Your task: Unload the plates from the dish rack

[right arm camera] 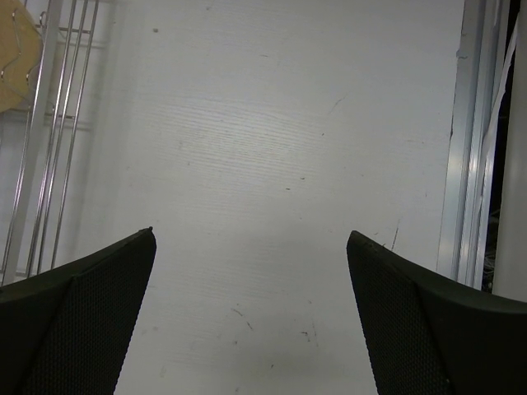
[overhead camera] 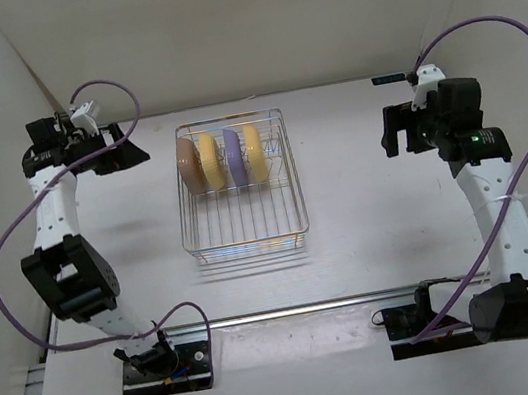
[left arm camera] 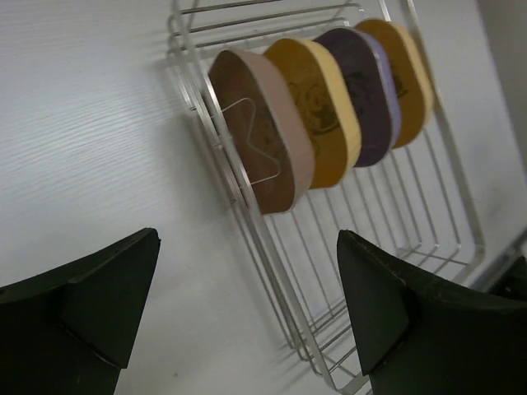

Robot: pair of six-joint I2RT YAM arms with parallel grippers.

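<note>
The silver wire dish rack (overhead camera: 248,233) stands mid-table. Several plates stand on edge in its far half: tan-pink (overhead camera: 189,164), yellow (overhead camera: 209,161), purple (overhead camera: 233,156), yellow (overhead camera: 253,152). In the left wrist view the same row shows: tan-pink (left arm camera: 268,152), yellow (left arm camera: 317,107), purple (left arm camera: 366,90), yellow (left arm camera: 408,74), inside the rack (left arm camera: 329,271). My left gripper (overhead camera: 135,152) (left arm camera: 247,296) is open and empty, left of the rack. My right gripper (overhead camera: 391,136) (right arm camera: 251,304) is open and empty, well right of the rack. The right wrist view shows the rack's side (right arm camera: 49,148) and a yellow plate's edge (right arm camera: 15,66).
White walls close the table at the back and both sides. A metal rail (overhead camera: 312,305) runs across the near edge by the arm bases; it also shows in the right wrist view (right arm camera: 469,140). Purple cables loop over both arms.
</note>
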